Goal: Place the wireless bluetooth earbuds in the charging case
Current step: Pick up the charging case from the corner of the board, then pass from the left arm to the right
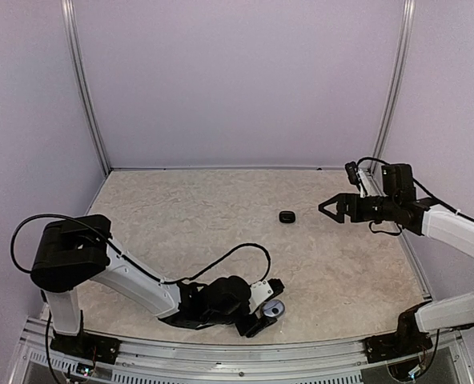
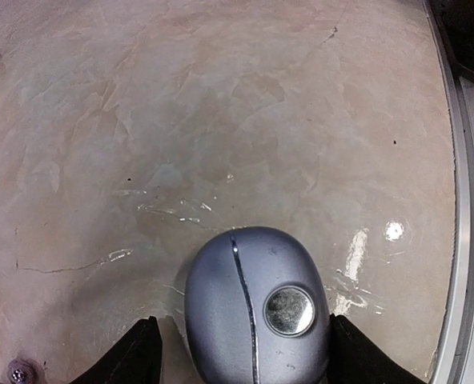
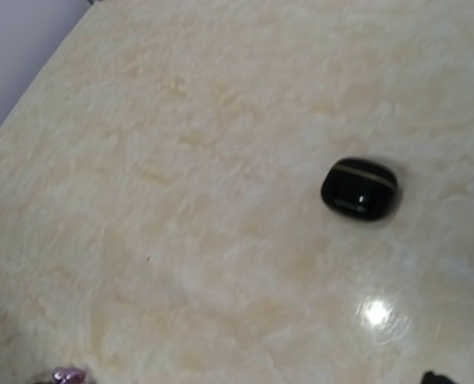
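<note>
grey-blue charging case [image 2: 257,312] lies shut near the front edge of the table [image 1: 181,216], lid seam and round button facing up. left gripper [image 2: 243,340] is down low with its fingers [image 2: 145,352] straddling the case. a gap shows on one side, so jaws read as spread, not clamped. right gripper [image 1: 331,206] hangs above the right side, jaws wide apart, holding nothing. a second black case [image 3: 359,188], also shut, lies on the table between the arms, nearer the right one.

earbuds: none clearly visible. a pinkish speck [image 3: 69,374] at the bottom of the right wrist view might be one (too cut off to tell).

step looks like the very start: securing a case before opening it. the next move probably calls for the left jaws to pinch the grey case steady so the lid can be lifted. the shell is rounded and smooth, so it could squirt out.

surface is beige, marbled and glossy with glare spots. lilac walls [image 1: 237,80], metal posts [image 1: 85,88], aluminium rail [image 1: 221,352] in front.
</note>
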Tool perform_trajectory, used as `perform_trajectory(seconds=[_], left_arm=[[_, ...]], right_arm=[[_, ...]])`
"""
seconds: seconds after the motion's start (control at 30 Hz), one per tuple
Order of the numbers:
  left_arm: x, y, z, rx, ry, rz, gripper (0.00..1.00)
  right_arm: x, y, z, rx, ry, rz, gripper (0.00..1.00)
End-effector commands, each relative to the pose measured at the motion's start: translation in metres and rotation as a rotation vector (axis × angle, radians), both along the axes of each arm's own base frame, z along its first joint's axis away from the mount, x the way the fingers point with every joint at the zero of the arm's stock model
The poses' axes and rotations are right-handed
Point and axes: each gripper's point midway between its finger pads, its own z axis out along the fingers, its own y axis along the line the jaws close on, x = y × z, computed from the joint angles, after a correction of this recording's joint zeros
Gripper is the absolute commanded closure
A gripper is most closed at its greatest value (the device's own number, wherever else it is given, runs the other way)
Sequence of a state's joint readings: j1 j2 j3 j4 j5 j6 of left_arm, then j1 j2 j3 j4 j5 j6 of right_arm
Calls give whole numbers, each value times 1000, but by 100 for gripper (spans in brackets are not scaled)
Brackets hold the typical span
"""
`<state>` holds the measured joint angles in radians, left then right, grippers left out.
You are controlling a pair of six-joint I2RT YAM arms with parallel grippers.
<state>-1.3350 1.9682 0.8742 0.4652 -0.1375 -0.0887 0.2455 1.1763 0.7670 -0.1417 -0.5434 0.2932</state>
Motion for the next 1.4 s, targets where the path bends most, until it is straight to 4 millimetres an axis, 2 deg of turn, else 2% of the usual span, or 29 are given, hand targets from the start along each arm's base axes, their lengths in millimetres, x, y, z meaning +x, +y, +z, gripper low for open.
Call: perform_trajectory(seconds=[0.0, 0.1, 0.27, 0.4, 0.57, 0.73, 0.97, 1.1, 1.23, 1.37], left_arm=[[4, -1, -4, -11, 6, -13, 32], [5, 1, 0, -22, 9, -13, 32], [4, -1, 0, -16, -7, -34, 37], [5, -2, 1, -15, -30, -47, 42], [14, 2, 14, -22, -116, -34, 50], [18, 5, 52, -36, -270, -36, 55], [29, 15, 124, -73, -486, -34, 56], [32, 13, 165, -99, -564, -35, 56], [37, 10, 197, -130, -621, -12, 56], [37, 8, 219, -150, -674, 0, 56]], right_arm=[[5, -3, -5, -7, 63, -22, 0], [12, -10, -12, -26, 98, -89, 0], [2, -8, 12, 4, -25, -50, 0], [-5, -11, 18, 3, -50, -49, 1], [-14, 1, 5, 30, 19, 39, 1], [-47, 28, 11, 188, 22, 256, 6], [-81, 45, 28, 286, 16, 417, 12], [-102, 60, 44, 316, -24, 525, 12], [-119, 75, 52, 342, -45, 604, 13], [-127, 89, 50, 362, -16, 649, 17]])
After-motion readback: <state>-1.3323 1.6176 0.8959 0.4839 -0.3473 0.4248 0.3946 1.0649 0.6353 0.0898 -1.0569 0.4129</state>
